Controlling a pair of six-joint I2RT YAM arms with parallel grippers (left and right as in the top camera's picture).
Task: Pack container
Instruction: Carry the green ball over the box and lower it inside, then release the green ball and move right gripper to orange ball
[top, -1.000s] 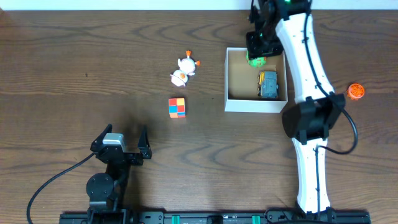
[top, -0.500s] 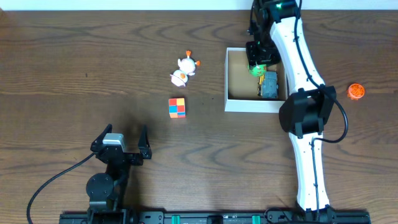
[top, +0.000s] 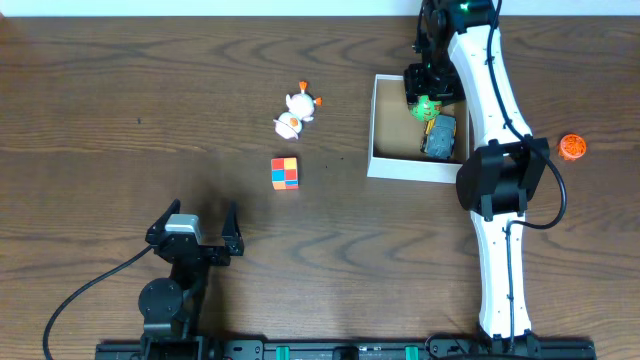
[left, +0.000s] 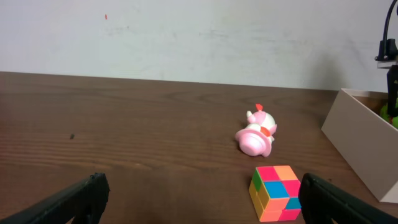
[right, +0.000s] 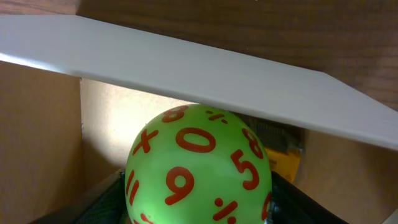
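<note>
Since a second ago, we see the container (top: 410, 168) has slid and turned a little toward the right arm's side. The green ball (top: 427, 105) now lies inside it, just beside the toy car (top: 440, 136). Only the right wrist view shows the ball's red numerals, with the right gripper (right: 202, 199) flanking it; we cannot tell if it grips. That arm stretches over the container's far wall. The left gripper (left: 200, 193) gapes wide, well apart from the container.

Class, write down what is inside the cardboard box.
A green numbered ball and a toy car show inside the box. The right arm covers its far right corner, so anything there is hidden.
</note>
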